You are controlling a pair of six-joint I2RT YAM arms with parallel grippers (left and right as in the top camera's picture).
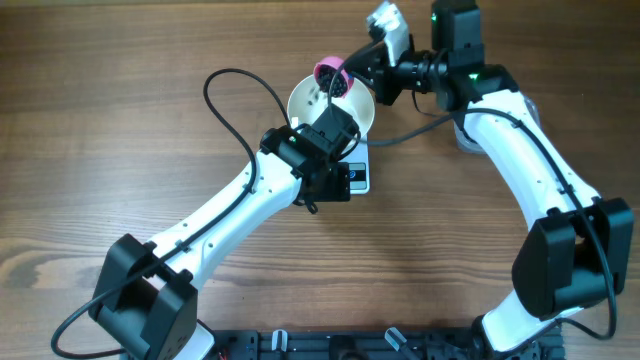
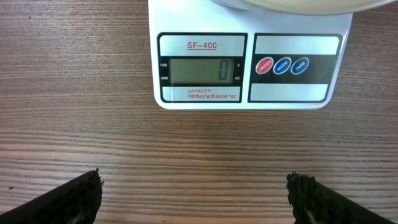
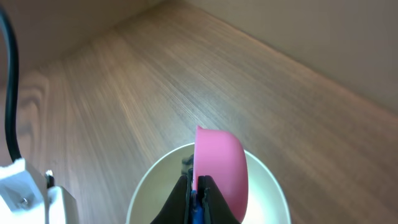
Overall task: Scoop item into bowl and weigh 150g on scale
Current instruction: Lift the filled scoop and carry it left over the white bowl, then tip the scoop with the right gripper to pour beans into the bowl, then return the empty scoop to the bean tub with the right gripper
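Observation:
The white bowl [image 1: 305, 100] stands on the white scale [image 1: 358, 180]. In the left wrist view the scale [image 2: 249, 62] shows 0 on its display, and the bowl's rim [image 2: 298, 5] sits at the top edge. My left gripper [image 2: 196, 199] hangs open over bare wood in front of the scale, holding nothing. My right gripper [image 3: 198, 193] is shut on the blue handle of the pink scoop [image 3: 221, 165], which is turned on its side above the bowl [image 3: 267, 186]. The dark bits [image 3: 186, 162] in the scoop are the item, and some are falling into the bowl.
My left arm [image 1: 230, 205] crosses the table from the front left, its wrist covering the bowl's near side. A clear tub [image 1: 465, 135] is mostly hidden behind my right arm [image 1: 530, 160]. A black cable [image 1: 225, 85] loops left of the bowl.

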